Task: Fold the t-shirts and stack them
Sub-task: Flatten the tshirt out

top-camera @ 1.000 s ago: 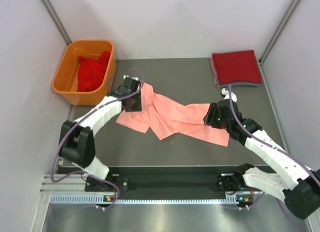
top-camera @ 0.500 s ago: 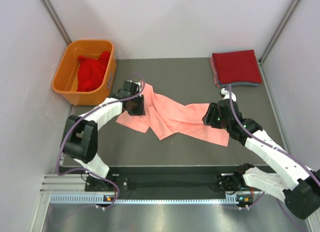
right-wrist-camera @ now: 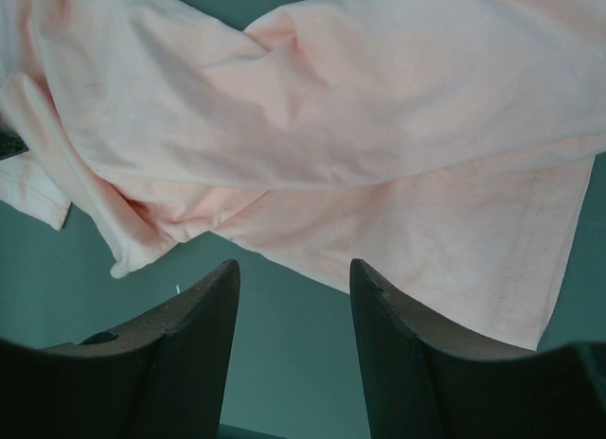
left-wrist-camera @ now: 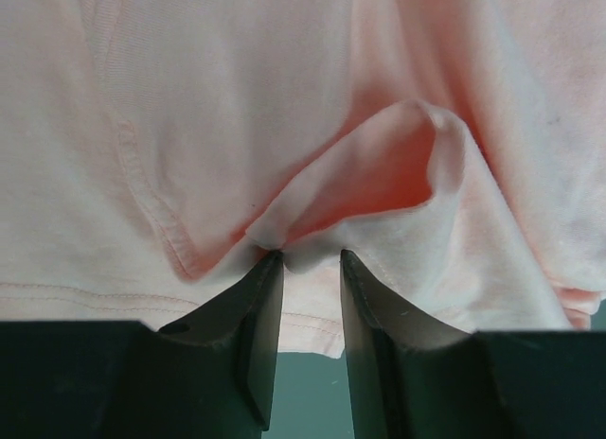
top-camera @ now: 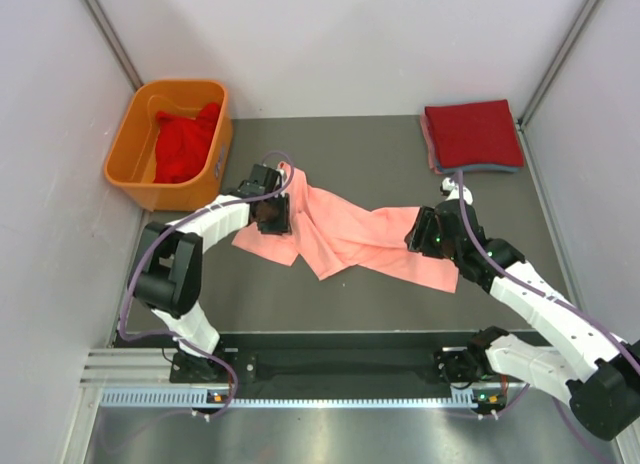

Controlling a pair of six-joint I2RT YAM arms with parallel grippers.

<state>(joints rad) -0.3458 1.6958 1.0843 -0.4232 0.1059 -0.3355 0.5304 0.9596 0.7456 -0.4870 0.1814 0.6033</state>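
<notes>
Left pincer shifted nearer; pink tee stretched left-right.

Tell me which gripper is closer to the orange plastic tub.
Left. The left gripper is at the end of the salmon-pink t-shirt nearest the orange plastic tub. The right gripper is over the shirt's opposite end, much farther away.

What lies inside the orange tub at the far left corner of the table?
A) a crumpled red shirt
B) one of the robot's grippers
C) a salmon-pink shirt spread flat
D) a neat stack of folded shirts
A: the top view shows a crumpled red shirt bunched up inside the orange tub.
</notes>
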